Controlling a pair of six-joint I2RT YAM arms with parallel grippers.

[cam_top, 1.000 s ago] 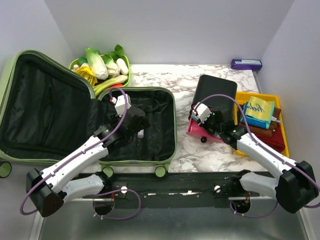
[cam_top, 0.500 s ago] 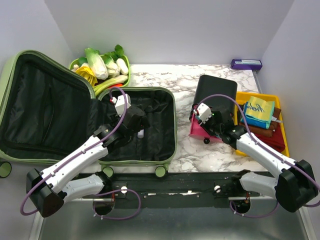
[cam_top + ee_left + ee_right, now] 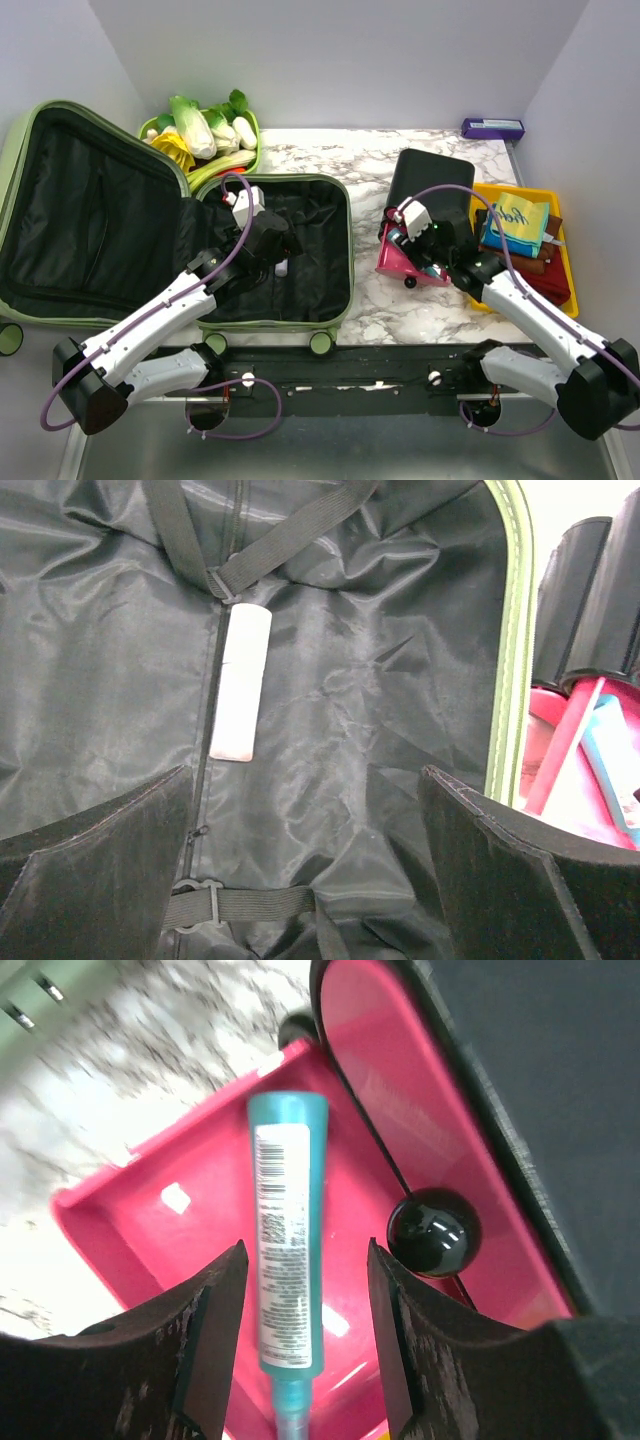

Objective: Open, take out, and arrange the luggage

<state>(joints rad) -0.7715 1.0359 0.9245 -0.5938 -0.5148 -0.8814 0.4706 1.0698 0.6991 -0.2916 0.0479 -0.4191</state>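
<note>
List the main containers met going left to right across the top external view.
luggage, lying open → black box with pink ends → yellow tray

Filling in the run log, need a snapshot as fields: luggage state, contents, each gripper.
luggage: open, both halves showing black lining
inside: white tube lying on the lining
left gripper: open, above the lining, holding nothing
right gripper: open, fingers either side of a teal tube
teal tube: lying in the pink tray, outside the luggage
</note>
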